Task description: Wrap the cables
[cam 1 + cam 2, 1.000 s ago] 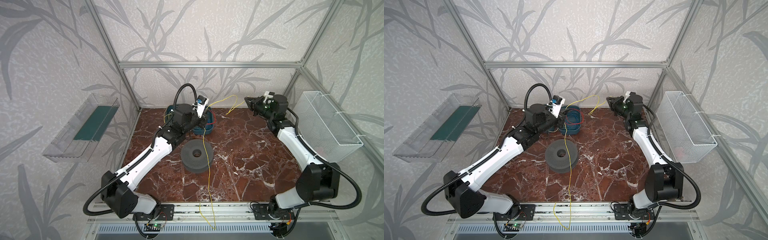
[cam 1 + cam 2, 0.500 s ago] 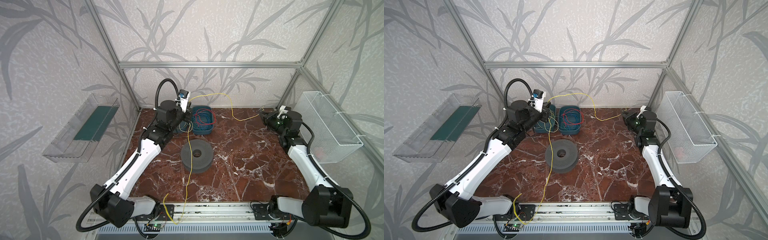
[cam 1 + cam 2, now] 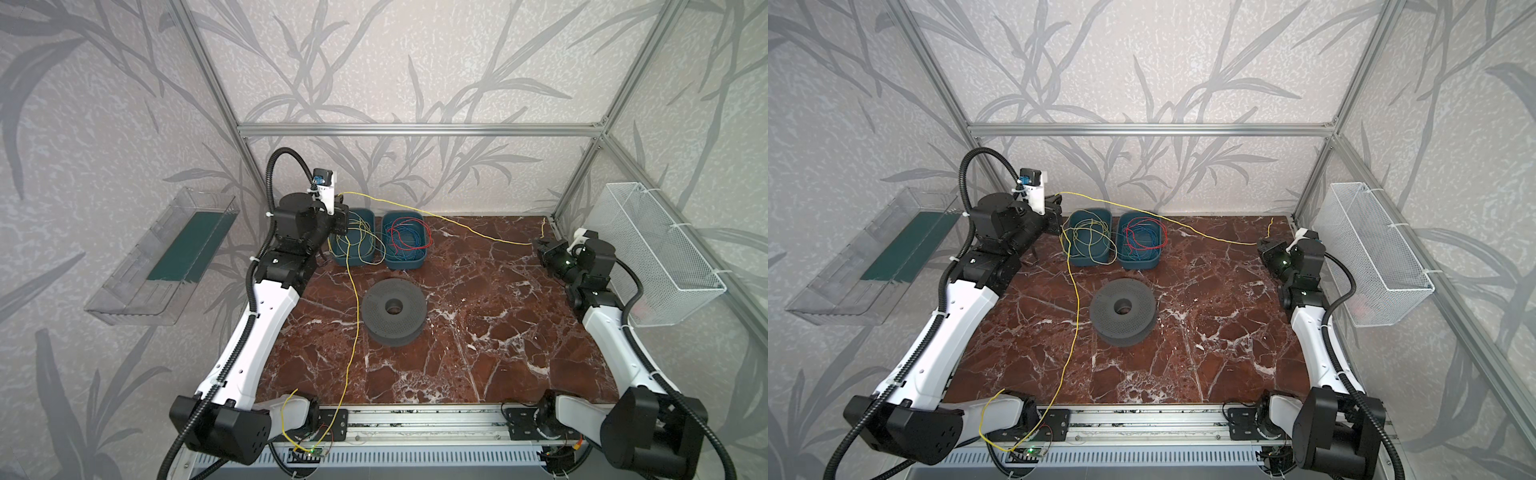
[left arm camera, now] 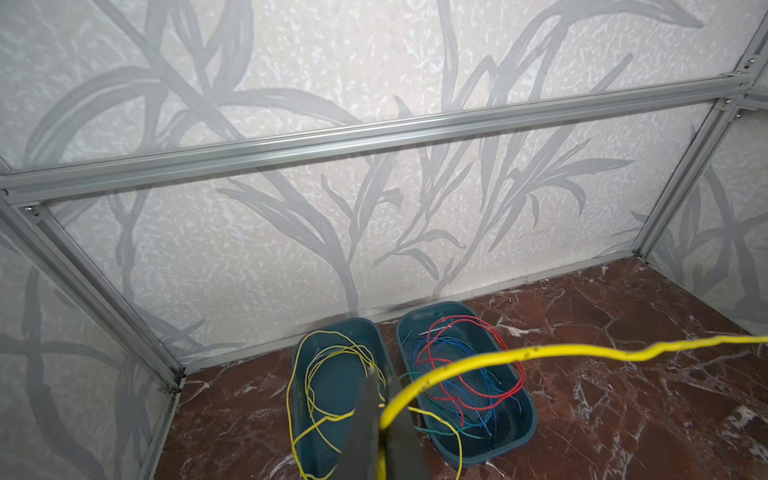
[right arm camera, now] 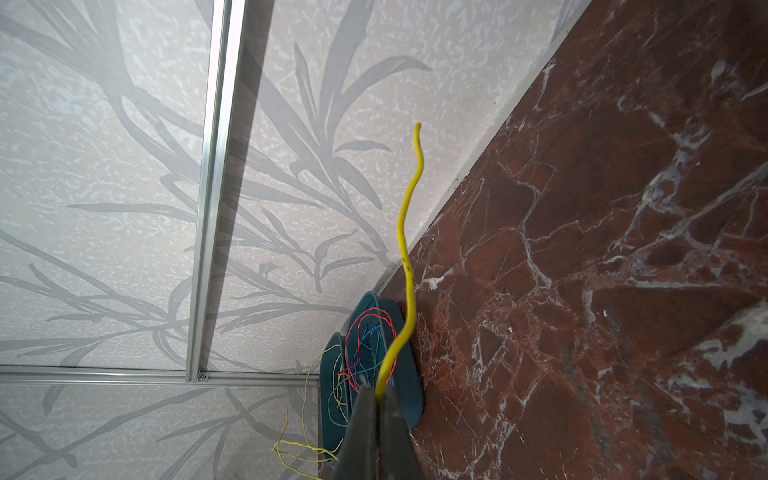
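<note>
Presently both grippers are fully closed, each pinching the same yellow cable. The left gripper is raised at the back left, above and just beside the bins. The right gripper is lower, at the back right near the bench edge.

Key relation: the held span runs side to side across the back of the bench, in the air, sloping down from left to right. A short free end pokes out past the right gripper. From the left gripper a long slack tail drops and runs toward the front, passing close to the left of the spool as a top view shows it, then over the front rail. Whether it touches the spool cannot be told.

The spool lies flat mid-bench, in front of the span and between the arms, nearer the left gripper. No cable is on it yet.

Judgement: winding has not begun. The span probably has to be carried forward and down to the spool.
</note>
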### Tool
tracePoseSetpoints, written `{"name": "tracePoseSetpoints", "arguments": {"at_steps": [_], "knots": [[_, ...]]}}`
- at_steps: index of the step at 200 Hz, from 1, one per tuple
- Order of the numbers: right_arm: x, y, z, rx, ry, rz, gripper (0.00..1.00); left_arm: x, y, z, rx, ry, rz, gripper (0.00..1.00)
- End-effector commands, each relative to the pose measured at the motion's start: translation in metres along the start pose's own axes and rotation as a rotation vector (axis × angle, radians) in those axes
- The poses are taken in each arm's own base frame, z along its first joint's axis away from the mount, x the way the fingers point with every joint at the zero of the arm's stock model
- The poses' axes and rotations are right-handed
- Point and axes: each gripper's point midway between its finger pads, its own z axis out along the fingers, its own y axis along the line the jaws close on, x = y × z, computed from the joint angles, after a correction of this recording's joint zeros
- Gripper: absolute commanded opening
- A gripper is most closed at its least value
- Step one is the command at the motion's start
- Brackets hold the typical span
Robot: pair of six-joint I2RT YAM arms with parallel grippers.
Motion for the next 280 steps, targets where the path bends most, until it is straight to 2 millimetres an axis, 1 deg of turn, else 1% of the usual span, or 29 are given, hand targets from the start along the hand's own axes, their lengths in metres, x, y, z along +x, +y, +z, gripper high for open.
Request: {"name": "tracePoseSetpoints", "arguments": {"at_steps": [1, 11, 17, 29, 47, 60, 70, 77, 91, 107, 114, 123, 135, 146, 160, 176, 189, 199, 214, 222, 230, 240, 250, 266, 280], "knots": [[-0.038, -0.046, -0.003, 0.178, -0.147, -0.005, 0.0, -0.04, 0.053, -0.036, -0.203, -0.139, -0.06, 0.0], [-0.04, -0.047, 0.001, 0.171, -0.146, 0.004, 0.0, -0.038, 0.056, -0.037, -0.203, -0.137, -0.078, 0.0], [-0.039, -0.044, 0.006, 0.154, -0.126, 0.005, 0.0, -0.035, 0.055, -0.034, -0.186, -0.13, -0.09, 0.0], [-0.03, -0.031, 0.02, 0.109, -0.048, -0.01, 0.0, -0.028, 0.043, -0.025, -0.11, -0.102, -0.111, 0.0], [-0.013, -0.005, 0.04, 0.007, 0.055, -0.033, 0.0, -0.017, 0.02, -0.006, 0.01, -0.055, -0.17, 0.0], [-0.001, 0.004, 0.051, -0.016, 0.108, -0.044, 0.01, -0.008, 0.002, 0.006, 0.062, -0.012, -0.161, 0.0], [0.005, 0.014, 0.058, -0.043, 0.133, -0.065, 0.07, 0.0, -0.011, 0.014, 0.082, 0.016, -0.143, 0.0], [0.01, 0.02, 0.064, -0.061, 0.158, -0.071, 0.14, 0.004, -0.02, 0.019, 0.096, 0.029, -0.14, 0.0], [0.014, 0.028, 0.074, -0.082, 0.196, -0.079, 0.22, 0.013, -0.038, 0.031, 0.125, 0.062, -0.14, 0.0], [0.014, 0.032, 0.084, -0.089, 0.226, -0.074, 0.42, 0.019, -0.052, 0.045, 0.121, 0.084, -0.141, 0.0], [0.015, 0.036, 0.087, -0.106, 0.244, -0.07, 0.47, 0.021, -0.057, 0.052, 0.119, 0.091, -0.153, 0.0], [0.017, 0.042, 0.088, -0.127, 0.264, -0.079, 0.51, 0.023, -0.064, 0.059, 0.121, 0.098, -0.167, 0.0], [0.02, 0.048, 0.083, -0.136, 0.276, -0.096, 0.55, 0.023, -0.076, 0.068, 0.144, 0.098, -0.174, 0.0], [0.022, 0.052, 0.075, -0.148, 0.276, -0.106, 0.56, 0.022, -0.087, 0.074, 0.174, 0.092, -0.176, 0.0], [0.025, 0.057, 0.06, -0.162, 0.261, -0.12, 0.57, 0.022, -0.101, 0.08, 0.202, 0.102, -0.166, 0.0], [0.036, 0.064, 0.042, -0.185, 0.272, -0.138, 0.58, 0.02, -0.116, 0.086, 0.237, 0.105, -0.175, 0.0], [0.054, 0.075, 0.028, -0.221, 0.306, -0.175, 0.59, 0.019, -0.129, 0.089, 0.256, 0.103, -0.177, 0.0], [0.07, 0.087, 0.015, -0.259, 0.34, -0.217, 0.6, 0.018, -0.141, 0.092, 0.273, 0.101, -0.162, 0.0], [0.093, 0.107, -0.005, -0.332, 0.375, -0.305, 0.63, 0.016, -0.149, 0.097, 0.273, 0.094, -0.154, 0.0], [0.104, 0.115, -0.013, -0.36, 0.383, -0.349, 0.65, 0.016, -0.152, 0.101, 0.278, 0.09, -0.16, 0.0], [0.116, 0.119, -0.02, -0.382, 0.406, -0.377, 0.67, 0.015, -0.156, 0.103, 0.293, 0.089, -0.166, 0.0], [0.131, 0.118, -0.025, -0.396, 0.446, -0.402, 0.69, 0.014, -0.162, 0.106, 0.32, 0.085, -0.167, 0.0], [0.151, 0.118, -0.028, -0.436, 0.498, -0.441, 0.7, 0.011, -0.172, 0.106, 0.369, 0.068, -0.167, 0.0], [0.18, 0.11, -0.026, -0.463, 0.574, -0.477, 0.72, 0.006, -0.183, 0.106, 0.43, 0.043, -0.173, 0.0], [0.205, 0.101, -0.022, -0.475, 0.648, -0.477, 0.73, 0.003, -0.188, 0.106, 0.459, 0.028, -0.177, 0.0]]}}
